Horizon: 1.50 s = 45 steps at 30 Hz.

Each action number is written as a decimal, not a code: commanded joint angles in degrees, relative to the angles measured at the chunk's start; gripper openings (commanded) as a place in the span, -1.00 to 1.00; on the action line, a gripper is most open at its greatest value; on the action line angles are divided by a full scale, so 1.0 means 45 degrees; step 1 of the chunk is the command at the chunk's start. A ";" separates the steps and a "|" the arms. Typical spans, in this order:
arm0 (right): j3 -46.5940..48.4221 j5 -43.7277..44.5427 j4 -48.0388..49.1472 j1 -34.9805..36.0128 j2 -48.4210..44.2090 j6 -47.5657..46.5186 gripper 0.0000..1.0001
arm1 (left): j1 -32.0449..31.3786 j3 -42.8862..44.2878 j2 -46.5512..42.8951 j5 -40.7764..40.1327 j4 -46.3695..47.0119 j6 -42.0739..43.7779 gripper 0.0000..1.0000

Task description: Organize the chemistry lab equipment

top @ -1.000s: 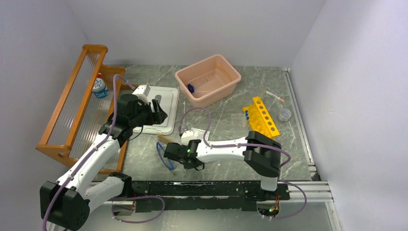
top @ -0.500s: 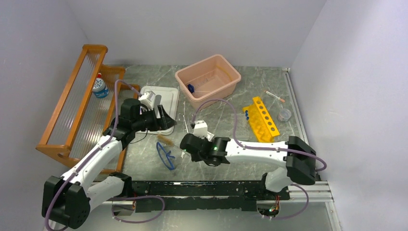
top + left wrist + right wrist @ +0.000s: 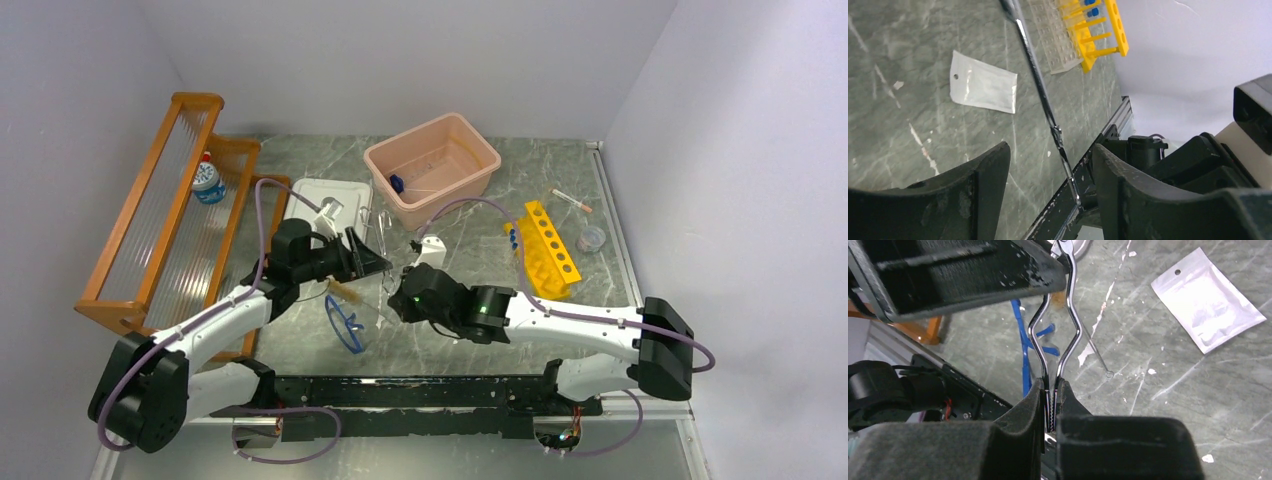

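Both arms have swung in toward the middle of the table since a moment ago. The right gripper [image 3: 1050,390] is clenched on the metal forceps [image 3: 1071,325], holding them up off the marble. The left gripper [image 3: 1050,147] has left the white tray [image 3: 318,198] and stands with its jaws spread, the forceps' shaft running between them. The safety glasses [image 3: 345,327] lie just below the two grippers, and the white packet [image 3: 982,89] lies flat nearby.

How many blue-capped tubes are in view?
4. Three blue-capped tubes sit side by side at the left edge of the yellow rack; what looks like a fourth lies in the pink bin. More may be hidden.
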 commanded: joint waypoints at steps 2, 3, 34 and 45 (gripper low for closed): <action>-0.0330 -0.0318 0.1702 -0.0200 -0.0533 -0.0414 -1.00 | -0.0993 0.0715 -0.0181 -0.1936 0.0584 0.0006 0.09; -0.0375 -0.0445 0.1842 -0.0248 -0.0573 -0.0428 -1.00 | -0.1224 0.0954 -0.0115 -0.2354 0.0212 0.0203 -0.02; -0.0167 0.1240 0.0191 -0.5407 -0.4110 -0.4080 0.30 | -0.2185 1.7213 0.9621 -0.5054 -0.8269 1.1097 -0.91; -0.0592 0.3542 -0.3241 -0.5448 -0.5245 -0.0828 0.26 | -0.2161 2.1783 1.3860 -0.6468 -0.8734 1.4398 -0.90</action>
